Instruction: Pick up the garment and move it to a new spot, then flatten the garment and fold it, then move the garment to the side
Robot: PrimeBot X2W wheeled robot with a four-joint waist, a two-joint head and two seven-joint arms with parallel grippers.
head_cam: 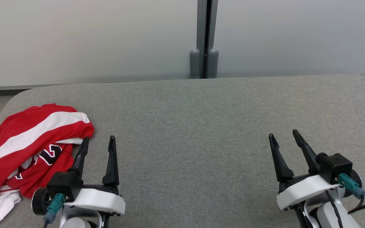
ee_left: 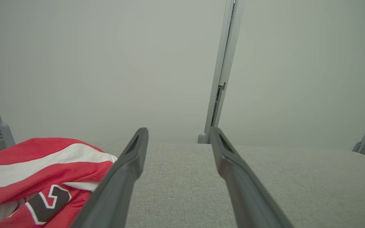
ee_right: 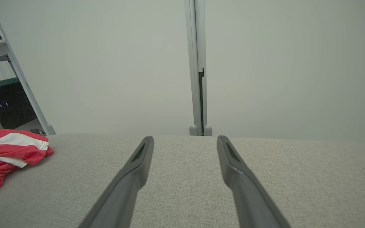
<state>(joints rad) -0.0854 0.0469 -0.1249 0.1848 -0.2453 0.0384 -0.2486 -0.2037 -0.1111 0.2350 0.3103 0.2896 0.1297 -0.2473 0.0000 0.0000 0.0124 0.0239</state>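
I count one garment (head_cam: pixel 27 145), a crumpled red-and-white shirt at the left end of the one grey table (head_cam: pixel 201 120), and two grippers, the left gripper (head_cam: pixel 99 139) just beside it, the right gripper (head_cam: pixel 284 133) well apart, both spread wide and empty.

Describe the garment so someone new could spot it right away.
Start at the grey fabric-covered table, then look to its left edge. A crumpled jersey lies there beside the left gripper. It is red with white stripes and dark lettering.
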